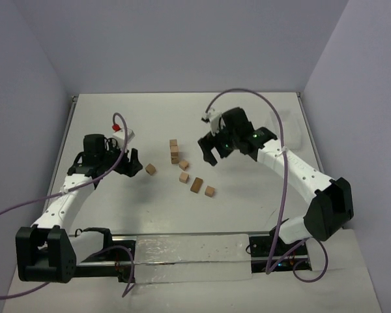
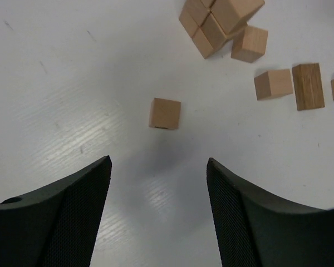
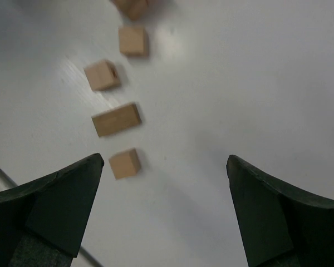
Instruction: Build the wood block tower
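Observation:
The tower [image 1: 174, 150] is a short column of tan wood blocks at the table's middle; in the left wrist view it [image 2: 217, 22] is at the top edge. A lone block [image 1: 150, 169] lies just right of my left gripper [image 1: 131, 163]. That block [image 2: 165, 113] is ahead of the open left gripper [image 2: 158, 167], not between the fingers. Several loose blocks lie right of the tower, among them a longer piece [image 1: 196, 184] and a cube [image 1: 210, 191]. My right gripper [image 1: 212, 156] hovers open above them, with the nearest cube [image 3: 125, 163] by its left finger [image 3: 72, 200].
A translucent plastic piece [image 1: 189, 255] lies at the near edge between the arm bases. Purple cables loop from both arms. Grey walls close in the white table [image 1: 247, 117] on three sides.

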